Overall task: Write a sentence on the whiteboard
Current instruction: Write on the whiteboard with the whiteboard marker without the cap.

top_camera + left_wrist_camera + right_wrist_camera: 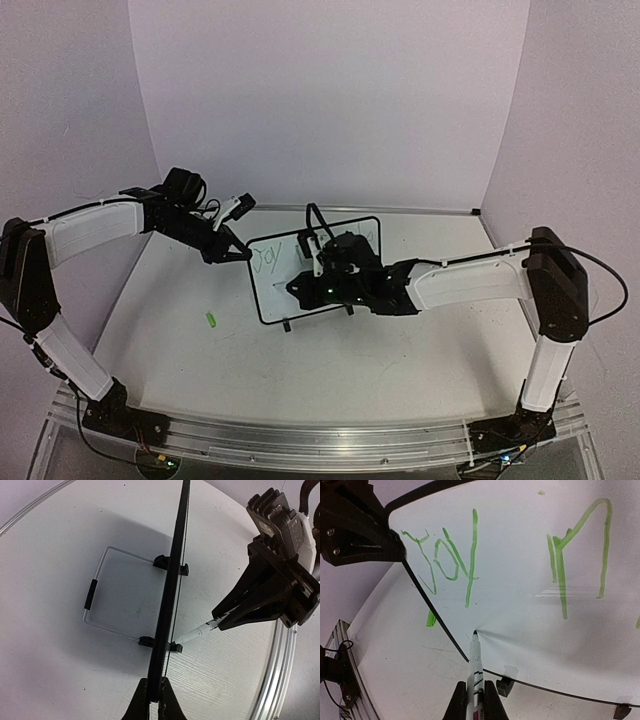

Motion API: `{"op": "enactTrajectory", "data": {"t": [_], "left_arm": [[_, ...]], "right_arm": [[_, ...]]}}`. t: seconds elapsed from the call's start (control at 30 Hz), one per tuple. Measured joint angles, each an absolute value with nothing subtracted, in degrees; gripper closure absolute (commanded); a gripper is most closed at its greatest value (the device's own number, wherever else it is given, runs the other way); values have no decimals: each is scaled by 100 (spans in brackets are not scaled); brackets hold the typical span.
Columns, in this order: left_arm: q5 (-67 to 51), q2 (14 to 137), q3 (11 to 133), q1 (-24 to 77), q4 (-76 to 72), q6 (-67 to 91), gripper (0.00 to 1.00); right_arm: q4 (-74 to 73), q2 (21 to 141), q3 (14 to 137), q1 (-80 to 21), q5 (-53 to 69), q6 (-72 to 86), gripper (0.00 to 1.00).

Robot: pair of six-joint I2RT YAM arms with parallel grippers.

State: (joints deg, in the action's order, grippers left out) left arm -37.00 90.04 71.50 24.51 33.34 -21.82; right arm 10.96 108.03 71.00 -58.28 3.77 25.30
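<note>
While upright, whiteboard [170, 595] in left gripper [155, 687].

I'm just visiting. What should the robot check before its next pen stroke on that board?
1. Grip of left gripper on whiteboard edge: ok.
2. Hold of right gripper on marker: ok.
3. Tip of marker at the board, under the sentence: ok.
4. Bare space beside the tip for a second line: ok.
5. Is the sentence finished: not ok, only one line shows.
6. Ink left in marker: cannot tell.
</note>
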Motion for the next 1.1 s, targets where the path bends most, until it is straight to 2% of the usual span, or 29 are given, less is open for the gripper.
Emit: {"op": "enactTrajectory", "data": {"t": [0.3, 0.67, 1.1], "left_arm": [[-3686, 9006, 7150, 2460, 3306, -2169, 100], [-3684, 9006, 7150, 2475, 3301, -2157, 100], [-3682, 9006, 7150, 2475, 3299, -2151, 100]], "right_arm": [[1090, 10825, 7105, -5865, 155, 2522, 100], [1155, 10825, 7081, -5854, 664, 2321, 100], [955, 11073, 7170, -5854, 541, 2359, 100]]}}
